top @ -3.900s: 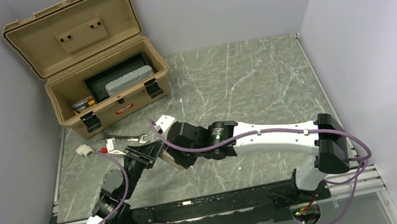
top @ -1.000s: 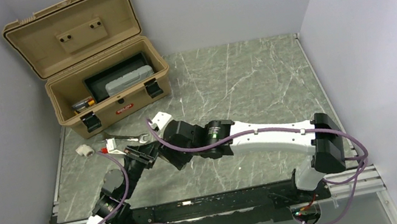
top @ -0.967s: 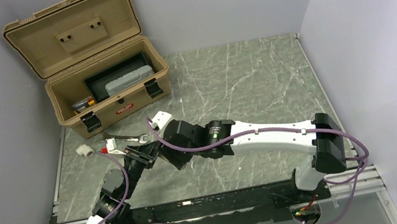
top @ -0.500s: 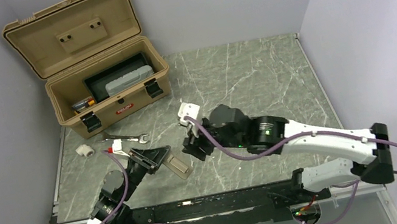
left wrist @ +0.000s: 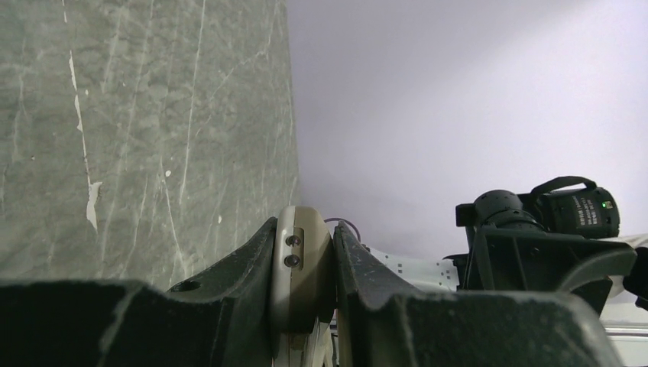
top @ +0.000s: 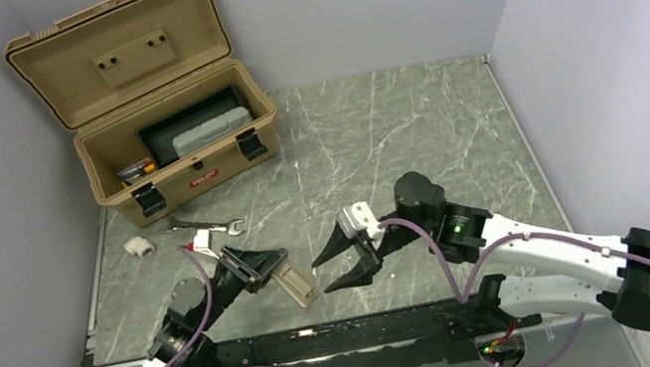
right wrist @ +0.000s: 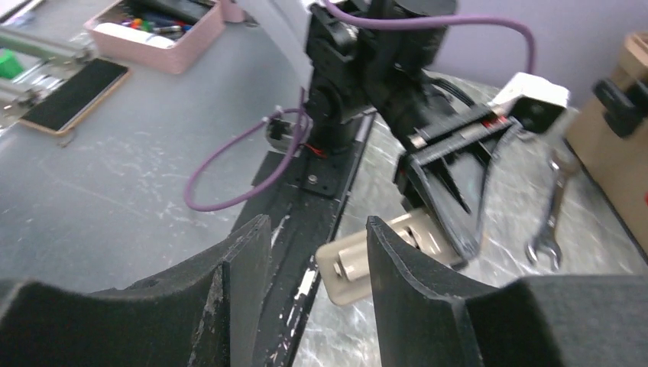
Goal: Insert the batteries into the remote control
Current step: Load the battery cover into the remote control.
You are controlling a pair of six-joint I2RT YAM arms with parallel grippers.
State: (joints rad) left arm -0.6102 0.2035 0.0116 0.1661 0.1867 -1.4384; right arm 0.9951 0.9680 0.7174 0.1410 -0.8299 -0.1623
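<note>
The remote control [top: 296, 283] is clamped edgewise between the left fingers [left wrist: 243, 269] and projects past their tips, well above the worktop [top: 393, 131]. The right fingers [top: 328, 248] are spread and empty, facing it without contact. Recommended: hold the recess side accessible and steady before inserting cells. Beyond the left fingers, the open toolbox [top: 175, 185] holds a black tray [top: 148, 137] containing a grey case [top: 211, 133]. Batteries cannot be identified.

On a grey-green marbled bench [top: 393, 131], the left tool [top: 268, 269] clamps one end of the remote control [top: 296, 284], whose pale back juts toward the right tool [top: 320, 278]. The right tool's dark fingers [top: 332, 246] are spread wide, tips just beside the remote's free end. A tan toolbox [top: 188, 172] with its lid raised sits far left, a wrench [top: 208, 227] lying before it.
</note>
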